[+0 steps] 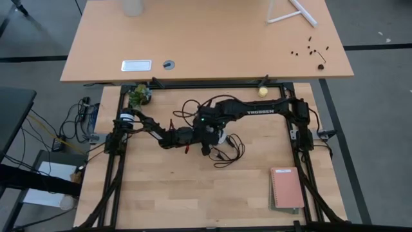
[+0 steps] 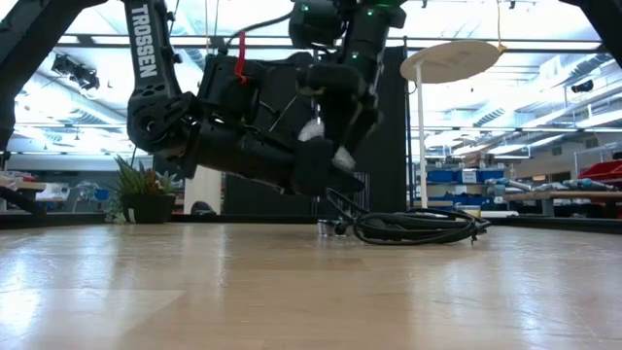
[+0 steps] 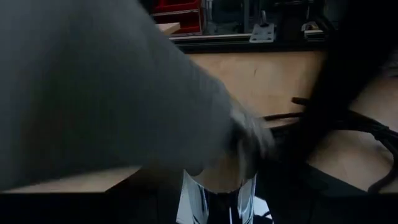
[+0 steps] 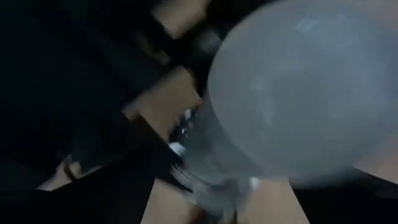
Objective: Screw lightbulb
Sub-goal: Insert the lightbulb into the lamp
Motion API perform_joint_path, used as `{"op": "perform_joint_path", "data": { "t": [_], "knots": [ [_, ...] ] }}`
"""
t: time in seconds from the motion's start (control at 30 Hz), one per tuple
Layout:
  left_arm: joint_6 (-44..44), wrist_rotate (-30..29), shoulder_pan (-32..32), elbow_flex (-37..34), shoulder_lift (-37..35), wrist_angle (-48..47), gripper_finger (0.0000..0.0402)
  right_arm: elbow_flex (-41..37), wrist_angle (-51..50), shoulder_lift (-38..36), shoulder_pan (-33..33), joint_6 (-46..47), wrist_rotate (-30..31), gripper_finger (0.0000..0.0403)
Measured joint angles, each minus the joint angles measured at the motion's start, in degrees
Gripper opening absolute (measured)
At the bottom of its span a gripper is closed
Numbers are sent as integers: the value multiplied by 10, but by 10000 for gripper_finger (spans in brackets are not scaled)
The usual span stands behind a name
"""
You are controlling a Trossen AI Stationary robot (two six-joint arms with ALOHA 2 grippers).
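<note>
Where grippers meet, lightbulb (image 4: pixel 292 93) half-hidden

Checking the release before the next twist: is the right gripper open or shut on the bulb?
Cannot tell. The bulb fills the right wrist view and hides the fingers; from above and from table height, both arms crowd together over it.

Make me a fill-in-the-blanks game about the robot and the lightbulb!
1. The two grippers meet near the ___ of the table.
2. The lightbulb is the colour ___.
3. The black cord lies coiled on the ___.
4. The notebook lies on the robot's ___ side.

Missing words: middle; white; table; right
</note>
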Motion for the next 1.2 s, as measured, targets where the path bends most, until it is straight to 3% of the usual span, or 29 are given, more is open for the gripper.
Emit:
{"op": "perform_joint_path", "data": {
  "t": [0.2,0.5,0.7,1.2],
  "knots": [
    [-1,-10,0,0,0,-3,191,-44,42,-3,-1,2,17,326],
    [2,-23,0,0,-1,-6,191,-70,102,0,-6,-8,25,200],
    [5,-24,0,0,-1,-12,191,-70,85,-6,-5,-9,38,147],
    [19,-45,-1,-12,-24,-31,208,-69,-15,-94,-7,-44,70,111]
  ]
}}
